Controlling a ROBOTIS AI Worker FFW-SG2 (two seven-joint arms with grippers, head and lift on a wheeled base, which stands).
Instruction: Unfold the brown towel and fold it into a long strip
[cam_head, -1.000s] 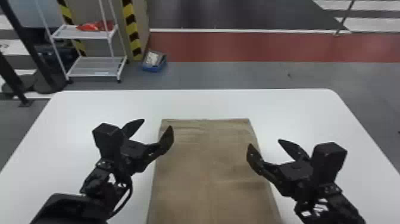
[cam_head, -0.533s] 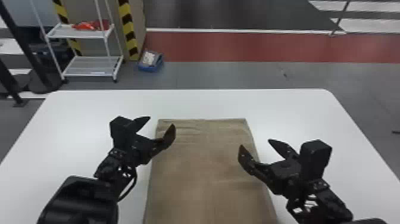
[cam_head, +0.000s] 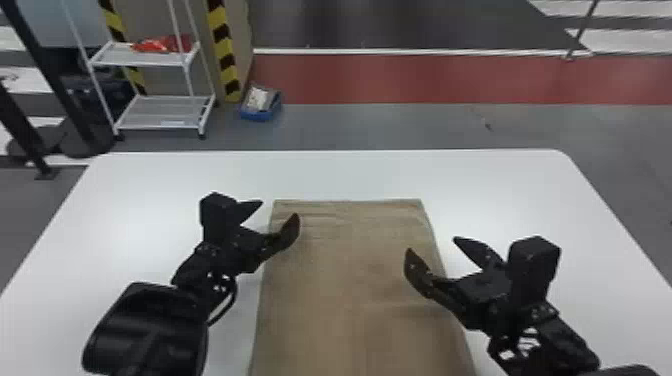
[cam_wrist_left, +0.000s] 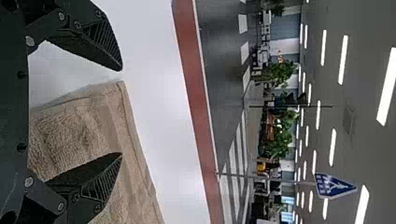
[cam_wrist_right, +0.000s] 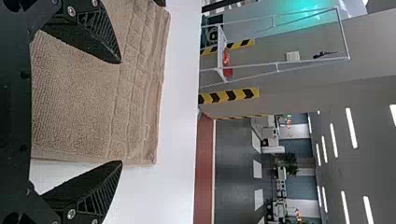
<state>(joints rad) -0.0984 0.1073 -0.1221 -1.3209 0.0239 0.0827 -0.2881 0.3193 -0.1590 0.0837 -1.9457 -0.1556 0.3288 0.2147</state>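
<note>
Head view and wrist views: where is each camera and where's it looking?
Head view: on the robot's head, looking forward and down at the towel on the table; the left hand and right hand show.
Left wrist view: on the left wrist, looking past that hand's fingers across the towel towards plants.
Right wrist view: on the right wrist, looking past that hand's fingers towards a white rack.
All share: towel, table, red floor.

Rough, looped brown towel (cam_head: 350, 280) cloth, crossed by a flatter woven band near its hem, lies matt on a smooth white bench (cam_head: 350, 175) with a soft sheen. At the towel's sides, the left end effector (cam_head: 279, 209) and right end effector (cam_head: 433, 245) are matt black, their fingers (cam_wrist_left: 105, 37) finely ridged. Beyond the towel stands a smooth, white, metal-looking rack (cam_head: 142, 61).
</note>
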